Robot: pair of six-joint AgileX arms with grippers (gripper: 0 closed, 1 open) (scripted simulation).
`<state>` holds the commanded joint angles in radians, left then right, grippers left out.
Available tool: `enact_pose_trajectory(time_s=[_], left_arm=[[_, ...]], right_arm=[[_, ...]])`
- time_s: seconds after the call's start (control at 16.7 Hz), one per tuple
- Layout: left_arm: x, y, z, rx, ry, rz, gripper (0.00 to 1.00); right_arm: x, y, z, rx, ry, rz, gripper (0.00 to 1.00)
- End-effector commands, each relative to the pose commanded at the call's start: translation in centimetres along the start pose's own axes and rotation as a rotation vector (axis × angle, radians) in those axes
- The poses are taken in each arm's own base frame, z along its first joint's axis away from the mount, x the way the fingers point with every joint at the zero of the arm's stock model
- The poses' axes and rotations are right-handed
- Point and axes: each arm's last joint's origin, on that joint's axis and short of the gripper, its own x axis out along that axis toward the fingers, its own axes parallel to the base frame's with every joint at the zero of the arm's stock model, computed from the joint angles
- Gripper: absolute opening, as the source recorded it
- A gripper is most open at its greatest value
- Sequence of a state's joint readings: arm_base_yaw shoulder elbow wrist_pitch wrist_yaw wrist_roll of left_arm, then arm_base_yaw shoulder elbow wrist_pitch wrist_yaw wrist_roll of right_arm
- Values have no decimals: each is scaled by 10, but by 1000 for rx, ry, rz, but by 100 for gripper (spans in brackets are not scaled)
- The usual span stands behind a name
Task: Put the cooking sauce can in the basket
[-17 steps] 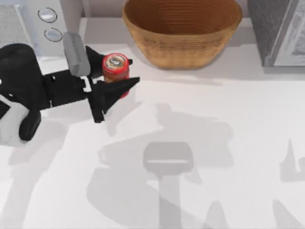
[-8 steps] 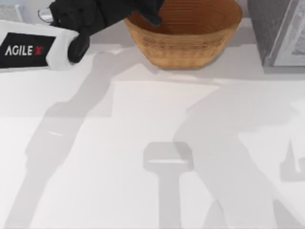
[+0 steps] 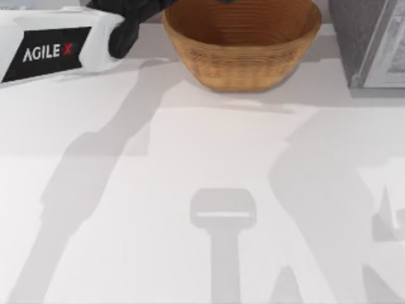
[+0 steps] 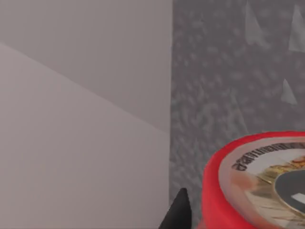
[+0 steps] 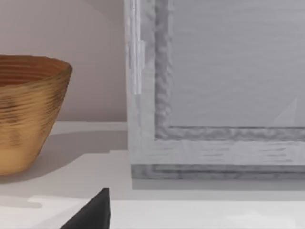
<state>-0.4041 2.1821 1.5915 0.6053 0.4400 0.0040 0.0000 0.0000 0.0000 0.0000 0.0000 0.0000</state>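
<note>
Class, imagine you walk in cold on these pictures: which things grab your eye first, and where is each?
The big woven basket stands at the table's far edge in the top view. The white left arm reaches in from the top view's left towards the basket's rim. In the left wrist view, the red can looms close beside a dark pincer finger.

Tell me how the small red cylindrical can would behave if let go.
The small red cylindrical can looks rigid, so it probably won't deform. Its round body would likely roll if it lands sideways. The woven tan wicker basket has sloped walls, which should contain it.
</note>
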Motion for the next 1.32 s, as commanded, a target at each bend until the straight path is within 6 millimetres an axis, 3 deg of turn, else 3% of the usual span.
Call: enact_pose_trajectory(time_s=[0.24, 1.02, 1.32], left_arm=[[1, 2, 1, 4, -4, 1, 0], [57, 2, -22, 1, -3, -1, 0], [60, 0, -24, 0, 0, 0, 0]], right_arm=[[0, 0, 0, 0, 0, 0, 100], [0, 0, 0, 0, 0, 0, 100], [0, 0, 0, 0, 0, 0, 100]])
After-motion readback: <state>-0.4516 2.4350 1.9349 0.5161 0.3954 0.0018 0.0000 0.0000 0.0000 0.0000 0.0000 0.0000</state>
